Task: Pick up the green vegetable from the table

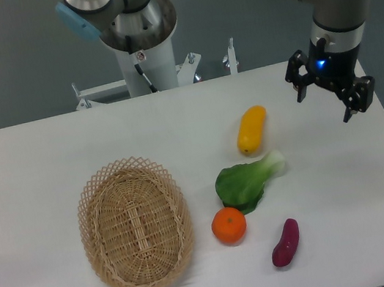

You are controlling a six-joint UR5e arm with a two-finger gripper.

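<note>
Tool seemingly open, well apart from green vegetable

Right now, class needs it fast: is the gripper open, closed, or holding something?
Gripper: open, holding nothing, above the white table.

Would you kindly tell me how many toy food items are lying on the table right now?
4, all right of the basket: yellow vegetable farthest back, green vegetable below it, orange touching its leaves, purple sweet potato nearest the front. None seems hidden.
</note>
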